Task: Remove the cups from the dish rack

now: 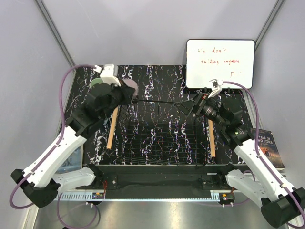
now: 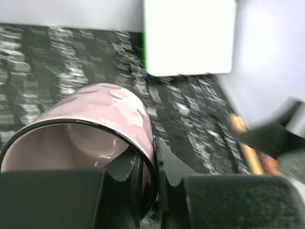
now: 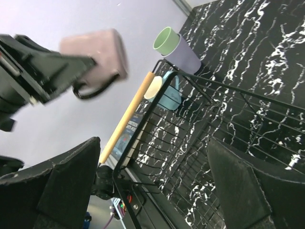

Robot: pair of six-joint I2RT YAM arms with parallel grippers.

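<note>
My left gripper [image 1: 125, 91] is shut on the rim wall of the mauve cup [image 2: 109, 109], one finger inside and one outside. It holds the cup tilted in the air over the table's far left, behind the dish rack [image 1: 157, 163]. A pale green cup [image 3: 166, 40] and a lavender cup [image 3: 187, 56] sit together on the table past the rack's far left corner. The light blue mug [image 3: 167, 94] is by that corner, next to the rack's wooden bar [image 3: 127, 114]. My right gripper [image 3: 153, 143] hangs open and empty above the rack's far right part.
A whiteboard [image 1: 220, 63] stands at the back right. One book [image 1: 269, 148] lies right of the rack and another [image 1: 71, 160] left of it. The enclosure's grey walls close in on both sides.
</note>
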